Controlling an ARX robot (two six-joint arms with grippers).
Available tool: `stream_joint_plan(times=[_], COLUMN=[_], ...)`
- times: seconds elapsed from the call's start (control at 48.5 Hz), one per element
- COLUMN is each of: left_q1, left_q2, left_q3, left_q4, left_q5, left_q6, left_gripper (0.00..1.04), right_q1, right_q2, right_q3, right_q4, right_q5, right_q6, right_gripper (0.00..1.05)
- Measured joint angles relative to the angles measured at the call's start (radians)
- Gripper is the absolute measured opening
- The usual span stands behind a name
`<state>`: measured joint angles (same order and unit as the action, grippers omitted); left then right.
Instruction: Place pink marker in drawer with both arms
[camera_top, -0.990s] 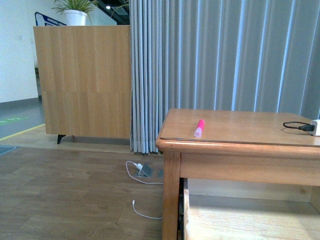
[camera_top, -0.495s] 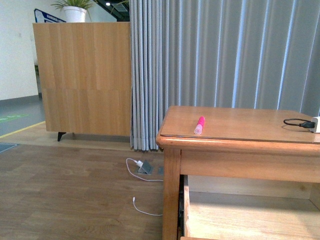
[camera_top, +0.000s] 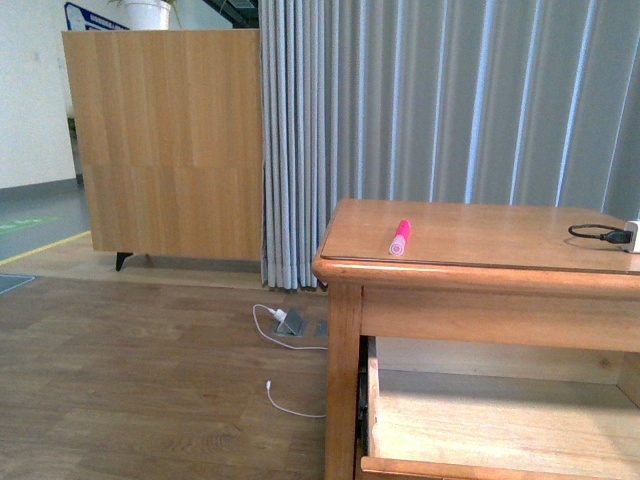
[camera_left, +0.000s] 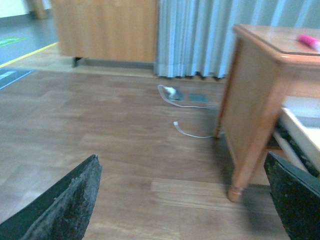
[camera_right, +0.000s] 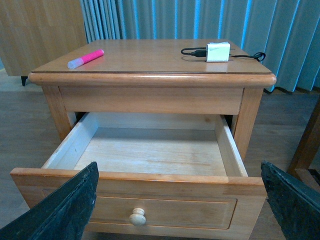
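On the tabletop, the pink marker (camera_right: 86, 58); beneath, the drawer (camera_right: 140, 176) pulled out.
It lies on its side toward the left edge of the wooden table (camera_right: 150, 62); inside the drawer only pale wood shows. My left claw (camera_left: 185, 200) hangs above the floor (camera_left: 125, 140), my right claw (camera_right: 180, 200) faces the drawer, both spread wide.

Honey-wood drawer (camera_right: 186, 202), pink marker (camera_top: 399, 238), prob. grey-blue curtain (camera_top: 450, 100).
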<state>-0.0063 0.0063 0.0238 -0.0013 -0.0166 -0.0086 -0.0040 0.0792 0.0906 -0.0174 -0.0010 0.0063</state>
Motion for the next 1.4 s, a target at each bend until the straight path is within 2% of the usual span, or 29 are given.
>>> stream_joint_plan(times=[0.103, 0.144, 0.474, 0.68, 1.01, 1.402], left_q1=[-0.136, -0.166, -0.197, -0.277, -0.422, -0.467], left_q2=[0.140, 0.204, 0.834, 1.187, 1.609, 2.019], left_q3=[0.028, 0.044, 0.358, 0.600, 1.034, 1.543], left_q4=[-0.021, 0.006, 0.364, 0.456, 0.473, 0.333], left_q5=[-0.359, -0.386, -0.213, -0.154, -0.136, -0.140], left_q6=[-0.091, -0.100, -0.056, -0.005, 0.063, 0.032], left_gripper=[0.99, 0.99, 0.99, 0.99, 0.99, 0.99], right_q1=[0.000, 0.000, 0.000, 0.000, 0.000, 0.000], right_q2=[-0.001, -0.001, -0.001, -0.001, -0.001, -0.001], right_q3=[0.000, 0.000, 0.000, 0.000, 0.000, 0.000], right_q4=[0.000, 0.000, 0.000, 0.000, 0.000, 0.000], right_q5=[0.000, 0.000, 0.000, 0.000, 0.000, 0.000], right_q6=[0.000, -0.001, -0.002, -0.002, -0.002, -0.002], right_gripper=[0.96, 0.96, 0.96, 0.96, 0.96, 0.96])
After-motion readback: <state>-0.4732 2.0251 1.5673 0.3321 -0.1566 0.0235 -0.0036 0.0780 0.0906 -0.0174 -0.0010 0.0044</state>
